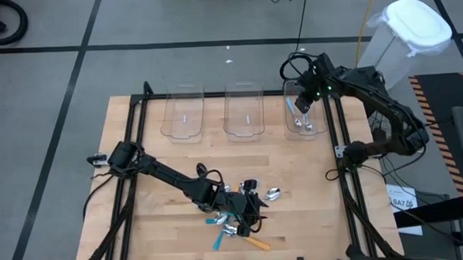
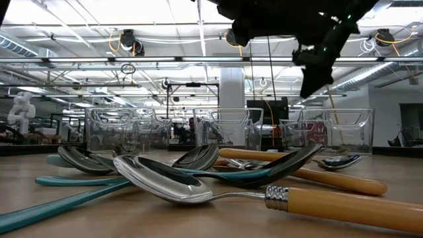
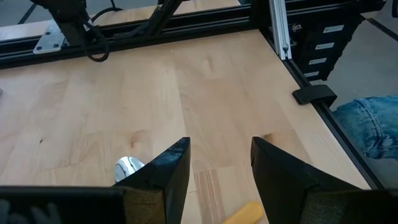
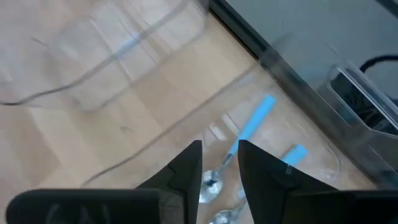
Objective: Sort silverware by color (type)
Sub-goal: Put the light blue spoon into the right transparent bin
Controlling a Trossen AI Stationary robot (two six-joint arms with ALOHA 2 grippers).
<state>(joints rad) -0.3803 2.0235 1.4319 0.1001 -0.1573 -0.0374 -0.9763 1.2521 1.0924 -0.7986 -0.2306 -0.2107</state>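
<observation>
Above the rightmost clear bin [image 1: 303, 112], at the far edge of the worktop [image 1: 156, 171], the right claw [image 1: 302, 104] is held with its fingers [image 4: 180, 177] narrowly parted and nothing gripped between them. Inside this bin, two light-blue-handled spoons [image 4: 252, 124] with silver bowls are seen lying on its floor. The middle bin [image 1: 243, 110] and left bin [image 1: 183, 115] are set beside it in a row.

Near the front edge of the worktop, the left claw [image 1: 249, 203] is lowered over the remaining pile of spoons [image 1: 239, 226], its fingers [image 3: 165, 174] spread apart with bare wood between them; a silver bowl [image 3: 129, 167] and an orange handle [image 3: 242, 213] show just beside them. In the low view, teal-handled spoons [image 2: 73, 188] with dark bowls and an orange-handled spoon [image 2: 264, 195] are seen overlapping in the pile.
</observation>
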